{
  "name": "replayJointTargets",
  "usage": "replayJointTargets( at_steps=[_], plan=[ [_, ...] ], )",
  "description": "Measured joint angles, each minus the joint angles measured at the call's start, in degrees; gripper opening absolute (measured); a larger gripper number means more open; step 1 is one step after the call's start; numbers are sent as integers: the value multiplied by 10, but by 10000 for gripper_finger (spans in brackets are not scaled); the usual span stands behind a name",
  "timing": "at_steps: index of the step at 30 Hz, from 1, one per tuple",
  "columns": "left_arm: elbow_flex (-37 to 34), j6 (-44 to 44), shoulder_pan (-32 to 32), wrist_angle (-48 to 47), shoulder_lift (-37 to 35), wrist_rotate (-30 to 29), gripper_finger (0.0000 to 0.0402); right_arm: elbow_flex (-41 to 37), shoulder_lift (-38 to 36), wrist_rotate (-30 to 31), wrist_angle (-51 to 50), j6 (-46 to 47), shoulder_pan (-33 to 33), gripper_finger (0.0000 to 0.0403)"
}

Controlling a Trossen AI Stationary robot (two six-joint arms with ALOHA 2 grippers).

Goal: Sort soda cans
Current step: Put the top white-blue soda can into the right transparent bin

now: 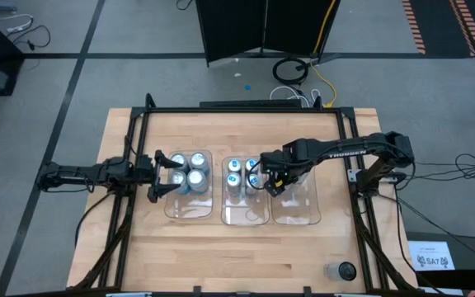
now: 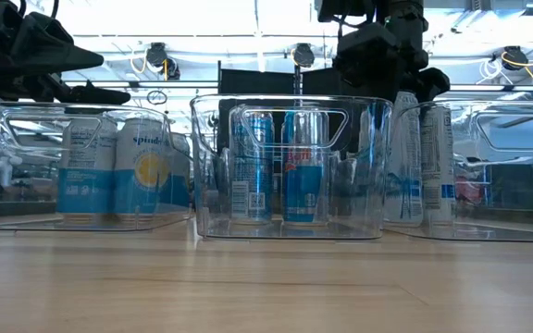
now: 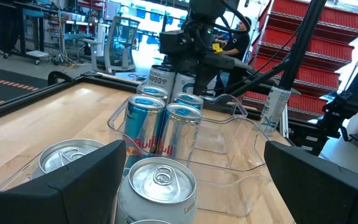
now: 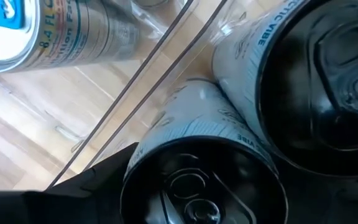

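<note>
Three clear rectangular plastic bins stand in a row on the light wooden table [image 1: 246, 247]. The middle clear bin [image 1: 245, 216] is the landmark here. It holds the slim blue-and-silver cans [image 2: 283, 166]. In the bin to its left stand the silver-topped cans [image 1: 188, 169], with the left gripper [image 1: 165, 175] spread wide just beside them. To its right, the right gripper [image 1: 272, 183] hangs over the black-topped white cans [image 4: 216, 155]; its fingers are partly open.

Three clear plastic bins [image 1: 293, 216] sit on a wooden table [image 1: 246, 256], cables [image 1: 291, 70] behind.
</note>
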Motion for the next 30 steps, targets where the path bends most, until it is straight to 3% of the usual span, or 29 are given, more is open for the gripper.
replayJointTargets(
  at_steps=[21,30],
  plan=[
    [0,0,0,0,0,0,389,0,0,4,0,-10,-2,300],
    [0,0,0,0,0,0,389,0,0,5,0,-7,-3,346]
  ],
)
